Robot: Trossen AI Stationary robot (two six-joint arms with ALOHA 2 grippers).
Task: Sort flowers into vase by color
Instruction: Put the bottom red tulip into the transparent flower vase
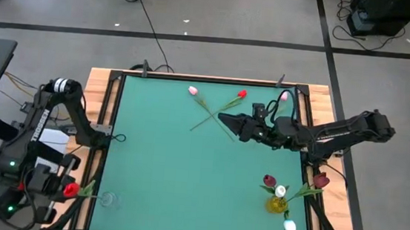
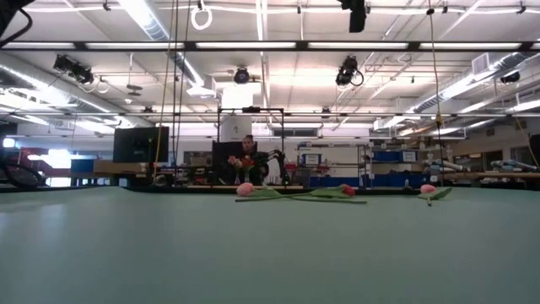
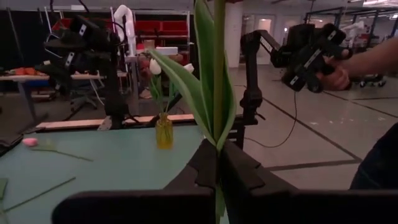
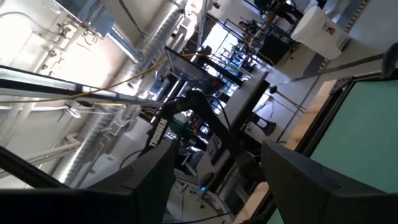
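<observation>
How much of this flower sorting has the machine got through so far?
Partly done. A yellow vase already holds several tulips, maroon and white among them. The left gripper is shut on a red tulip beside a clear vase. Still lying loose: a pink tulip, a crossed red one, and another pink. The right gripper hovers open nearby.

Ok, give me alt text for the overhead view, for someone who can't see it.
Overhead, the right gripper reaches over the green table beside two crossed tulips, fingers open. A yellow vase holds flowers near the right edge; the left gripper holds a red tulip at the left edge.
</observation>
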